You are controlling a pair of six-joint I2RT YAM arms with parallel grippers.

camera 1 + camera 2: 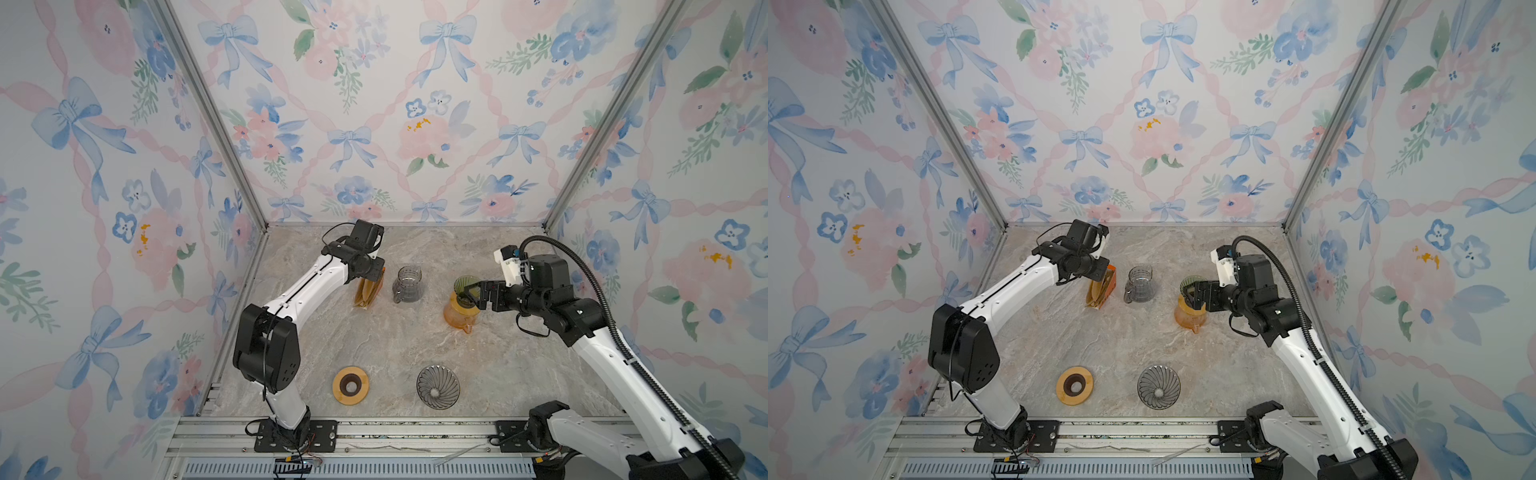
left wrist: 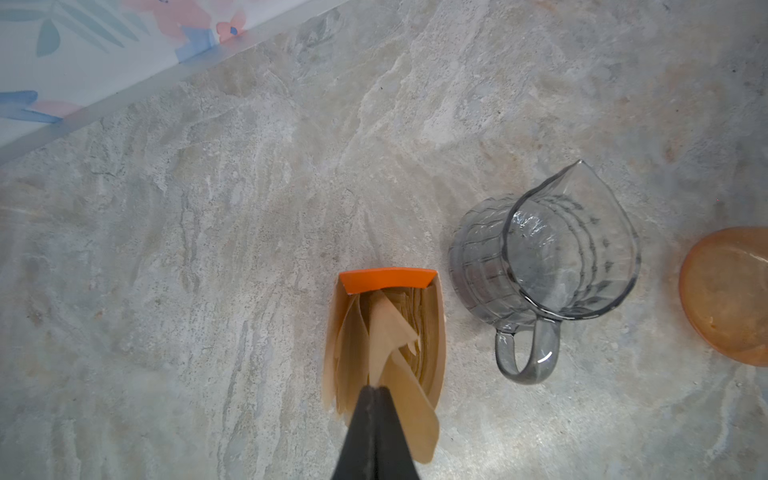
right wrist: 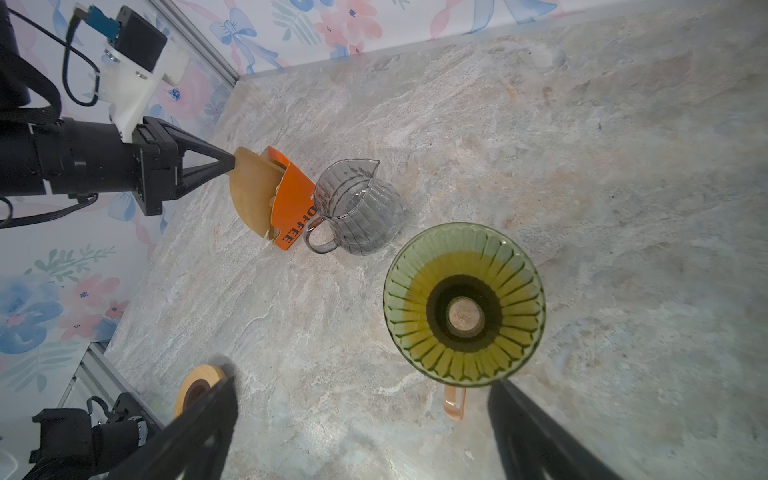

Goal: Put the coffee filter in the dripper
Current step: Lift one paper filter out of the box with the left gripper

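Pinching coffee filter (image 2: 388, 328) edge with left gripper (image 2: 375, 392) clamped on it: light, floppy, likely tearable; holding right gripper (image 3: 363, 380) apart, dripper (image 3: 464, 303) just ahead.

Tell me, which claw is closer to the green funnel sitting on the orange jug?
Right. The right gripper, open, is right at the green dripper. The left gripper is across the table, beyond the grey pitcher, shut on a paper filter at the orange box.

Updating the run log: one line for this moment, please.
left claw: shut on paper filter at orange box | right claw: open, at green dripper on orange jug | filter in dripper: not yet
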